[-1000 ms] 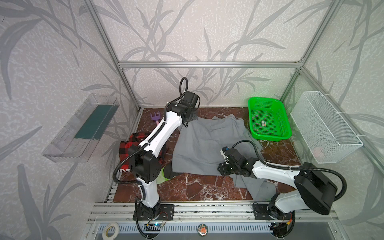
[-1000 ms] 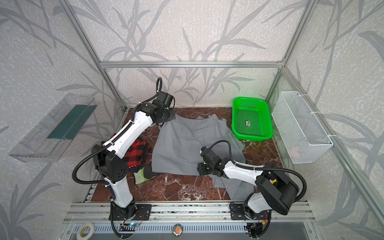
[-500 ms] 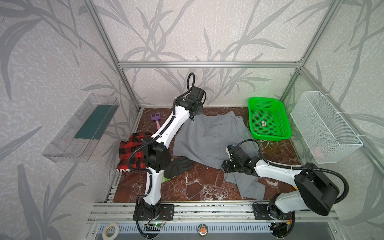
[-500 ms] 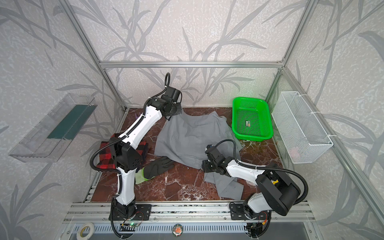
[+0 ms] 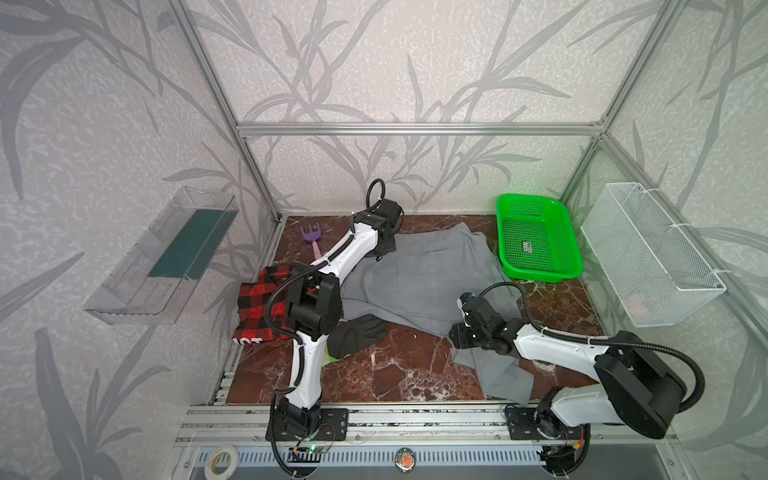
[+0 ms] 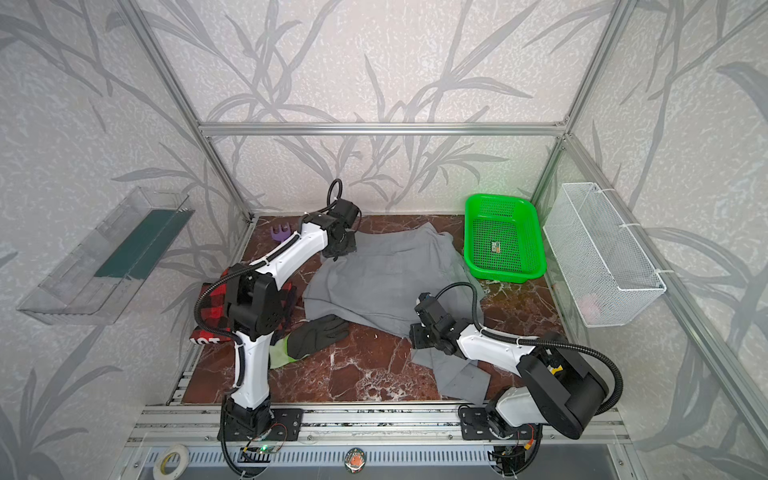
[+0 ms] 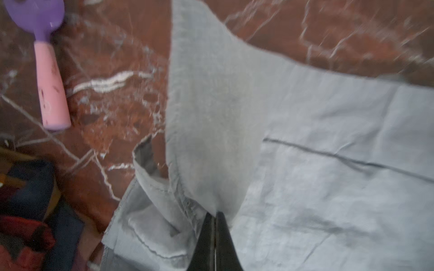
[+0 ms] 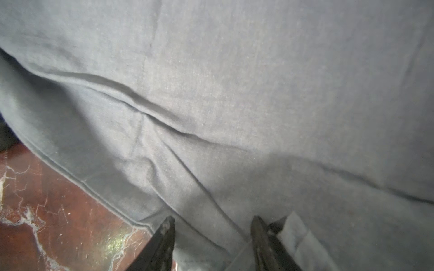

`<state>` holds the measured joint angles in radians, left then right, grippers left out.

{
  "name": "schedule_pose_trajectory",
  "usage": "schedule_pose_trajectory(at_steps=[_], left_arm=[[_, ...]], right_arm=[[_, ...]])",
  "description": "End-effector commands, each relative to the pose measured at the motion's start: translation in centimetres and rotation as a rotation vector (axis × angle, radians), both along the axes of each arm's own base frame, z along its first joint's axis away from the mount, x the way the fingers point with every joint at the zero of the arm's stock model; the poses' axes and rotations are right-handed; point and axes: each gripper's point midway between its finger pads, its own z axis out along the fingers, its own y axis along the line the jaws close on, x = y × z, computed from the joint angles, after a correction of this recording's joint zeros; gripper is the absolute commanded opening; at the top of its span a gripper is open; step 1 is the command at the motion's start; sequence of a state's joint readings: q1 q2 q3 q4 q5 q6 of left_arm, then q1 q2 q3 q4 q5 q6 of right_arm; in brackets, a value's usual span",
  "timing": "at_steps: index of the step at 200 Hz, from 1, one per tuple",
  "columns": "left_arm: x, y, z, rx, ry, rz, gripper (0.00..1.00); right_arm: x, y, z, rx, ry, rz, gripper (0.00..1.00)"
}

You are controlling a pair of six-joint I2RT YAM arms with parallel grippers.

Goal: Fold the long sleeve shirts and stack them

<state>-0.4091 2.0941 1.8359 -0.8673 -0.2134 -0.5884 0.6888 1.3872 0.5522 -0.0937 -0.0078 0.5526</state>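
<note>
- The grey shirt (image 5: 424, 286) lies spread and wrinkled across the middle of the bench (image 5: 395, 374). Its body runs from the far left towards the right, and one sleeve trails to the near right edge.
- The left claw (image 7: 215, 214) is at the shirt's far left corner. Its jaws are pressed together on a flap of the grey cloth, which rises from the tips.
- The right claw (image 8: 212, 223) is low over the shirt's near right part, close to a stitched hem. Its jaws stand apart with flat cloth beneath and between them; I cannot tell whether any fold is pinched.
- The plaid shirt (image 5: 259, 307) sits bunched at the left edge of the bench, with white lettering at its near hem. It is partly hidden by the left arm.
- A black glove (image 5: 357, 334) lies just near of the grey shirt's left edge, right of the plaid shirt.
- A purple toy rake (image 5: 309, 235) with a pink handle lies at the far left corner.
- A green basket (image 5: 540, 277) stands at the far right, just beside the grey shirt.
- A white wire basket (image 5: 656, 266) hangs on the right wall, and a clear tray (image 5: 162, 257) on the left wall.
</note>
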Motion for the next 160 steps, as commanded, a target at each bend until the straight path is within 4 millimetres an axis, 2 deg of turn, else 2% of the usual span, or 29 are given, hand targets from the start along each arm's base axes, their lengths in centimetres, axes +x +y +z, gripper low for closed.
schedule_pose_trajectory(at_steps=[1, 43, 71, 109, 122, 135, 160], left_arm=[[-2.2, 1.0, -0.4, -0.029, 0.009, 0.052, 0.00], [-7.9, 2.7, -3.3, -0.046, 0.098, 0.073, 0.00], [-11.0, 3.9, -4.1, -0.045, 0.128, 0.078, 0.00], [-14.7, 3.8, -5.6, -0.088, 0.195, 0.068, 0.00], [-15.0, 3.7, -5.6, -0.096, 0.195, 0.063, 0.00], [-14.3, 3.6, -5.1, -0.087, 0.176, 0.047, 0.00], [-10.5, 3.1, -2.7, -0.058, 0.111, 0.006, 0.00]], right_arm=[[-0.6, -2.1, -0.9, -0.077, 0.050, -0.053, 0.53], [-1.6, -2.3, -0.1, -0.039, 0.064, -0.063, 0.53], [-2.3, -2.5, 0.5, -0.007, 0.058, -0.062, 0.53], [-2.8, -2.4, 1.0, 0.024, 0.061, -0.061, 0.53], [-2.8, -2.4, 1.2, 0.027, 0.058, -0.064, 0.53], [-2.7, -2.4, 1.3, 0.026, 0.053, -0.066, 0.53], [-1.8, -2.4, 2.1, 0.012, 0.016, -0.067, 0.53]])
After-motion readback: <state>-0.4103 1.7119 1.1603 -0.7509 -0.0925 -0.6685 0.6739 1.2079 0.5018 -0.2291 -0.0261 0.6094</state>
